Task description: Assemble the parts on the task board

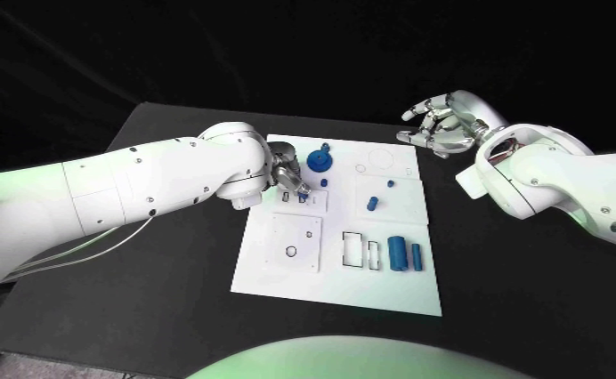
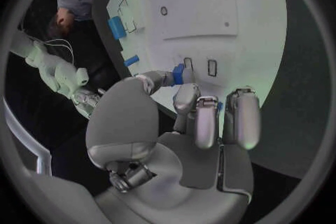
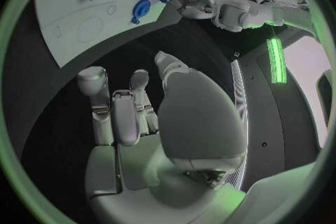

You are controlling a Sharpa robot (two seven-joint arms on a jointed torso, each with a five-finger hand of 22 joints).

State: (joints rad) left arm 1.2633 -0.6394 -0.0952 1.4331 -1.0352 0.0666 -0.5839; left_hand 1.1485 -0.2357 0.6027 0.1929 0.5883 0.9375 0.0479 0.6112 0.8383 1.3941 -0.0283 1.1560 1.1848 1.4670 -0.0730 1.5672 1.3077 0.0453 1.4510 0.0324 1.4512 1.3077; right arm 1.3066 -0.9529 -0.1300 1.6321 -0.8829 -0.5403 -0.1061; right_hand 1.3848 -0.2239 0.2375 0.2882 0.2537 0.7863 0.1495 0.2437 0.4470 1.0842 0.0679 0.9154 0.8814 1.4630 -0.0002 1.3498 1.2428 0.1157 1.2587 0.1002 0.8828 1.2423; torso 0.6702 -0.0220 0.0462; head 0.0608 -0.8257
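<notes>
The small blue part (image 2: 178, 74) sits pinched between the fingertips of the left hand (image 1: 287, 176), just over the pair of rectangular slots (image 2: 199, 65) near the middle of the task board (image 1: 336, 294), at about ten o'clock from the board's centre. It looks like a short, stiff plastic peg, light and probably smooth, so a pinch on its flat sides near the top should leave the lower end free to enter a slot; a loose hold could let it twist. At twelve o'clock from it stands a blue round gear-like part (image 1: 319, 162); at two o'clock a small blue block (image 1: 372, 202), and further toward five o'clock two blue cylinders (image 1: 406, 254) lie beside outlined recesses. The right hand (image 1: 439, 125) hovers off the board's one o'clock corner above the black table (image 1: 154, 308), fingers loosely curled and apart, holding nothing.
</notes>
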